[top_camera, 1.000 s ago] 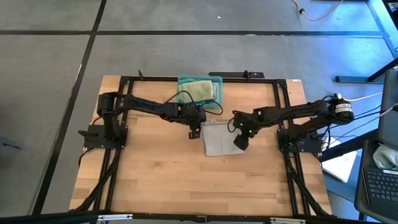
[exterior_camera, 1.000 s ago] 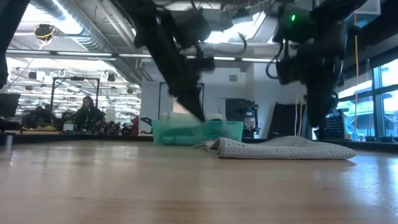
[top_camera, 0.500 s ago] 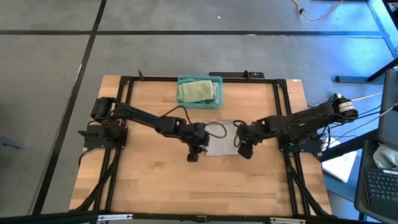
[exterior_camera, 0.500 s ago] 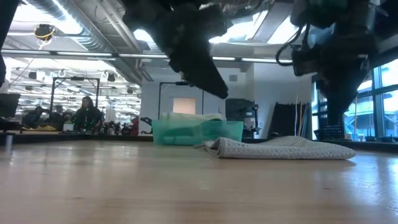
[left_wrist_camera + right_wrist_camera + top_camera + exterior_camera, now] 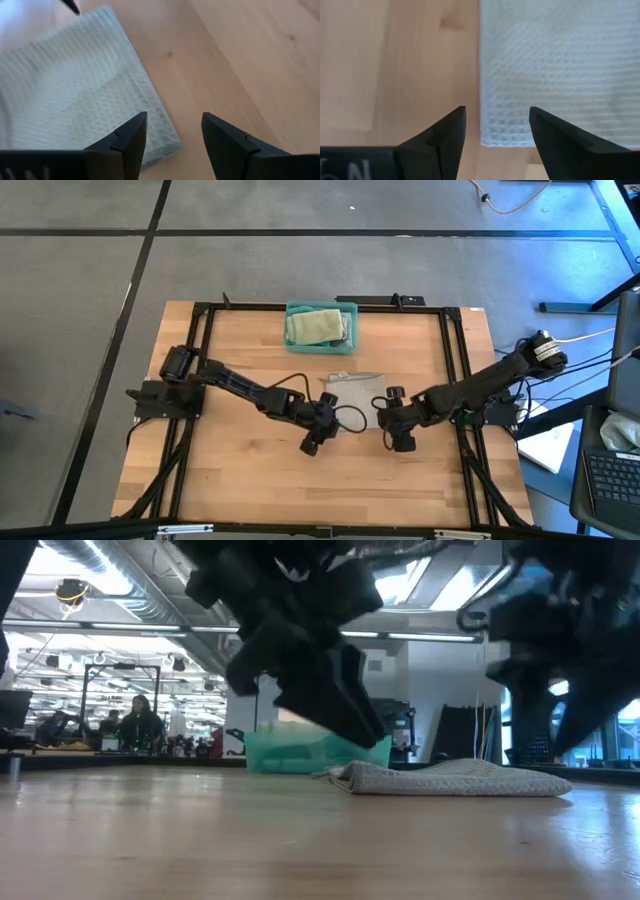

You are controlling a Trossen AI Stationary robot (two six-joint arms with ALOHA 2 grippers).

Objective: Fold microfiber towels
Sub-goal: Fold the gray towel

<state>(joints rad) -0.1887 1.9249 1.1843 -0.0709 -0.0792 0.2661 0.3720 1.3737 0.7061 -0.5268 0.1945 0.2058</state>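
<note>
towel (image 5: 352,389), light grey and folded, lies flat near the middle of the wooden table (image 5: 230,470) in the high view. the left gripper (image 5: 312,442) is just off the towel's near left corner, over bare wood, and the right gripper (image 5: 402,439) is just off its near right corner. both arms reach in low from the sides. at the far edge of the table stands a teal bin (image 5: 321,326) with a pale green towel (image 5: 315,327) inside it, well apart from the grey towel.

in the low view the grey towel (image 5: 450,779) rests on the table as a low flat heap, with nothing holding it. the bin (image 5: 312,751) stands behind it. two dark arms hang above the table, large and close to the camera. far in the room behind, a person (image 5: 138,722) is seen.

in the left wrist view the left gripper (image 5: 172,137) has its fingers (image 5: 227,142) spread apart and empty; under them is one corner of the grey towel (image 5: 70,95) and bare wood beside it.

in the right wrist view the right gripper (image 5: 496,135) has also its fingers (image 5: 445,135) spread and they grasp nothing. the edge and corner of the grey towel (image 5: 555,70) lie below them, flat on the wood.
</note>
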